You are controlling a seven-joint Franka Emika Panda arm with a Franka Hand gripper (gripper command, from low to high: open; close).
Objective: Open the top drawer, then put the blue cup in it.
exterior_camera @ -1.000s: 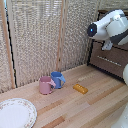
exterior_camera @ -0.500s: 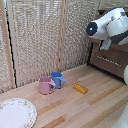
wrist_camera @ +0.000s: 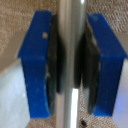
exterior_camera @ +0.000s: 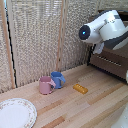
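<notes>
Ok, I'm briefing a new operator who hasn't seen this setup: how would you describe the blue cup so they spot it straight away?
Start at the woven screen behind the wooden table. At its foot, two mugs stand touching; the blue cup is the one toward the exterior view's right. Its neighbour is a pink mug, and the small orange block lies flat further right.
</notes>
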